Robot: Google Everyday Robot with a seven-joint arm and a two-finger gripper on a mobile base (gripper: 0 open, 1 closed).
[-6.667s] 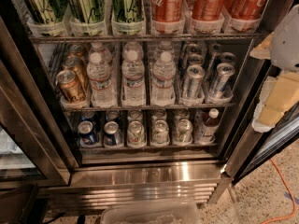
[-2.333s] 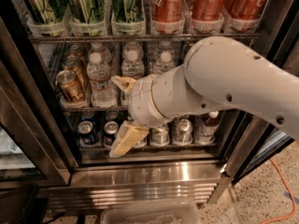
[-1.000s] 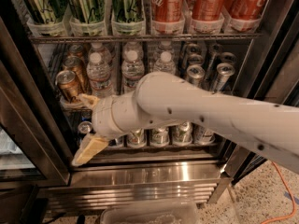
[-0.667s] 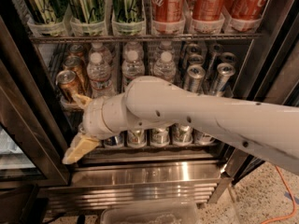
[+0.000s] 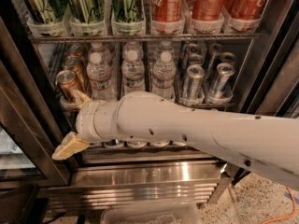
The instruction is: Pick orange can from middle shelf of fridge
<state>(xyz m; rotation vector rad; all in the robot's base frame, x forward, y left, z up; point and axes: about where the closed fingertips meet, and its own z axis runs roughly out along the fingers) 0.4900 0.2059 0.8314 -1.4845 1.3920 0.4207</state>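
The front orange can (image 5: 67, 83) stands at the left end of the middle shelf (image 5: 205, 105), with two more orange cans (image 5: 74, 63) in the lane behind it. My gripper (image 5: 66, 124) is at the fridge's left side, just below and in front of that can. It is open. The upper finger (image 5: 82, 97) touches or nearly touches the can's lower right side. The lower finger (image 5: 69, 146) hangs below the shelf. My white arm (image 5: 187, 125) crosses the fridge (image 5: 140, 174) and hides the bottom shelf.
Water bottles (image 5: 133, 71) and slim silver cans (image 5: 191, 80) share the middle shelf. Green cans (image 5: 84, 3) and red Coca-Cola cans (image 5: 168, 3) stand above. The door frame (image 5: 23, 125) is close on the left. A clear bin (image 5: 149, 213) lies on the floor.
My arm came into view and swept left across the fridge from the open door at the right to the orange can's lane. The gripper stayed open; in the last second it shifted slightly left.
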